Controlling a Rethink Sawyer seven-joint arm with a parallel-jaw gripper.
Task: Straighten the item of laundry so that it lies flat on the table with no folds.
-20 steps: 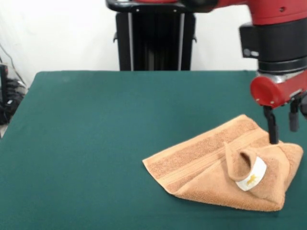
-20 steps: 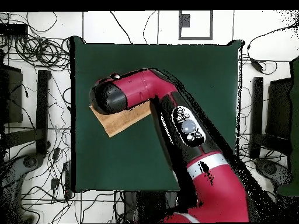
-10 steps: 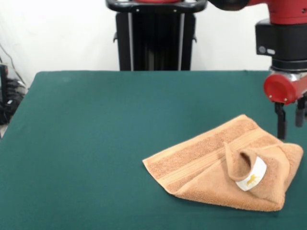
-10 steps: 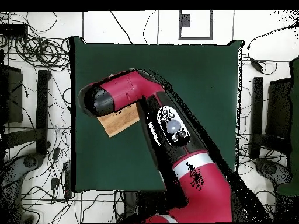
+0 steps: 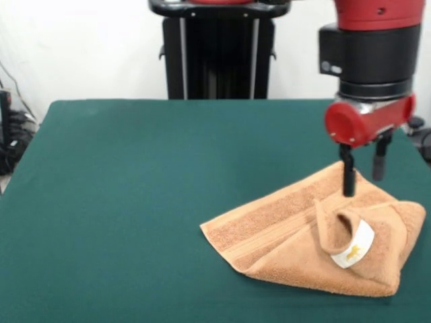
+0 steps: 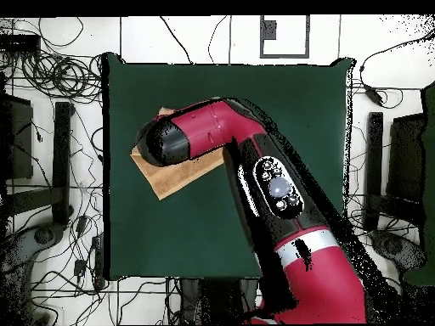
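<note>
- Front view: the orange-tan towel (image 5: 316, 239) lies on the green desk (image 5: 135, 202), in the right-hand, near part of the picture.
- The towel is not flat. One corner is folded back over the body of the cloth and stands up as a small curled loop, with a white label (image 5: 353, 246) showing on the loop's outer face.
- A woven band runs diagonally across the exposed lower layer, from the left point of the towel toward its far corner.
- The red and black arm (image 5: 370, 60) comes down from above on the right. Its gripper (image 5: 362, 173) is released, with two dark fingers (image 5: 348, 176) spread apart and nothing between them.
- One finger appears at the towel's far edge, just behind the curled corner; whether it touches the cloth cannot be told. The other finger sits higher, with the desk behind it.
- Overhead view: the arm (image 6: 255, 178) stretches across the desk (image 6: 289, 102) and covers most of the towel (image 6: 174, 180).
- Only a tan strip shows below and to the left of the arm's end, and a small corner above it, near the desk's left edge.
- The gripper itself is hidden beneath the arm here.
- Cables (image 6: 51, 76) lie on the floor around the desk.
</note>
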